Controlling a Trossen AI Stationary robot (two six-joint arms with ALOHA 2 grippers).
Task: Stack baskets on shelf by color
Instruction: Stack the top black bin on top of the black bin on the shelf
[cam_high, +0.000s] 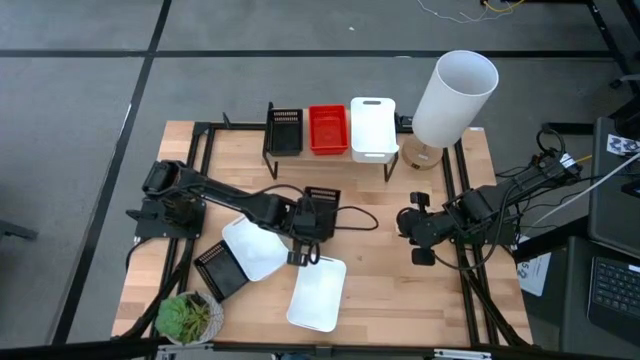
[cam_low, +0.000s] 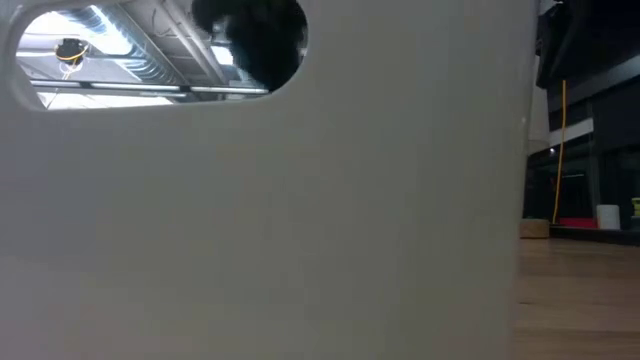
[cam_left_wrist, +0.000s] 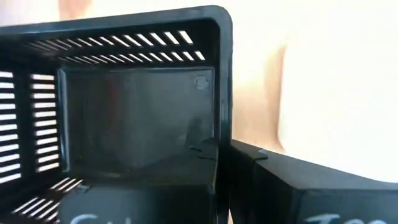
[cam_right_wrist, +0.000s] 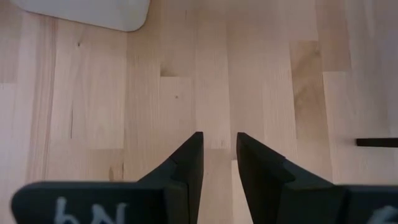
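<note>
In the high view the shelf (cam_high: 400, 150) stands at the table's far edge with a black basket (cam_high: 285, 130), a red basket (cam_high: 328, 128) and a white basket (cam_high: 373, 128) side by side on it. My left gripper (cam_high: 314, 208) reaches to the table's middle and is shut on another black basket (cam_high: 322, 198), whose slotted inside fills the left wrist view (cam_left_wrist: 124, 112). Two white baskets (cam_high: 255, 247) (cam_high: 318, 293) and a black one (cam_high: 220, 270) lie on the near part of the table. My right gripper (cam_high: 408, 226) waits right of centre over bare wood, its fingers a narrow gap apart (cam_right_wrist: 219, 152). My left gripper holds the black basket by one side wall near a corner (cam_left_wrist: 222, 124), one finger inside the basket (cam_left_wrist: 143, 199) and one outside (cam_left_wrist: 298, 186). The wall stands upright between the fingers. Whether the basket is lifted clear of the table, I cannot tell.
A tall white cylinder (cam_high: 455, 95) stands at the shelf's right end. A small green plant (cam_high: 188, 318) sits at the near left corner. A white basket's wall with its handle cutout (cam_low: 260, 220) blocks most of the low view. Bare wood lies between the arms (cam_high: 370, 250).
</note>
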